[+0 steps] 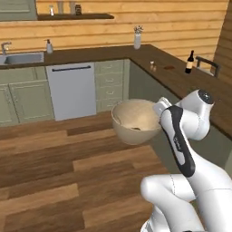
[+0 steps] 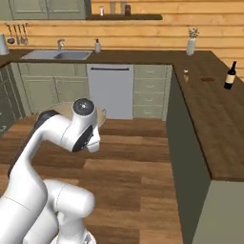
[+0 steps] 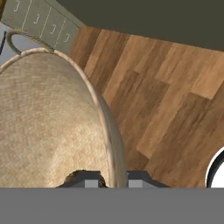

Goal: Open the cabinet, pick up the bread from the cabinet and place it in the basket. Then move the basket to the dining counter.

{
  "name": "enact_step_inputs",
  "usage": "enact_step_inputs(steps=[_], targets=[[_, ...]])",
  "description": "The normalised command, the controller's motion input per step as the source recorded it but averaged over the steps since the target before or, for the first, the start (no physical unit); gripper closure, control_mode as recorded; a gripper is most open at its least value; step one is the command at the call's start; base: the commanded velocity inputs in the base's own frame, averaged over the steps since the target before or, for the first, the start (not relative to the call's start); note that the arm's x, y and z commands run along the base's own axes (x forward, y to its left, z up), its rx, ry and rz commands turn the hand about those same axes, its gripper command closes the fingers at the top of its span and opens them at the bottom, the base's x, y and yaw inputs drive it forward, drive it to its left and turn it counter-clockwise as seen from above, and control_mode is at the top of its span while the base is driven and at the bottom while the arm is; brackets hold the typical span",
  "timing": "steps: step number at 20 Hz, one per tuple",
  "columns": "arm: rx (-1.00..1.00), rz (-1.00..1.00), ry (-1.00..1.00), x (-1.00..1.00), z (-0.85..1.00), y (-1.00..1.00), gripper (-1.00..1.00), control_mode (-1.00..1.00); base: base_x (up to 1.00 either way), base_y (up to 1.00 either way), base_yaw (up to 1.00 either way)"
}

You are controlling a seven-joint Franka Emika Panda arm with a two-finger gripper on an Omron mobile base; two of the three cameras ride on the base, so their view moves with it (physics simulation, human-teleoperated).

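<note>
Gripper pinches the basket rim, bowl spreading to ten o'clock, held above wood floor

The basket hangs over the floor, left of the dining counter.

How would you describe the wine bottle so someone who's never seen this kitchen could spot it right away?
Find the long dark-brown dining counter running along the right side of the kitchen. Near its far end, by the outer edge, stands the wine bottle: dark, upright, with a pale label. The small shaker and the white vase farther along are both lighter, and the shaker much shorter.
</note>
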Motion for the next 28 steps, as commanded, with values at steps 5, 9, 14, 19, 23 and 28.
enact_step_inputs(steps=[5,9,14,19,23,28], targets=[[0.0,0.0,0.0,0.0,0.0,0.0,1.0,1.0,0.02,-0.36,-0.58],[0.0,0.0,0.0,0.0,0.0,0.0,1.0,1.0,0.05,-0.42,-0.58],[0.0,0.0,0.0,0.0,0.0,0.0,1.0,1.0,0.29,-0.58,-0.41],[0.0,0.0,0.0,0.0,0.0,0.0,1.0,1.0,0.3,-0.99,0.08],[0.0,0.0,0.0,0.0,0.0,0.0,1.0,1.0,0.4,-1.0,0.26],[0.0,0.0,0.0,0.0,0.0,0.0,1.0,1.0,0.54,-0.98,0.37]])
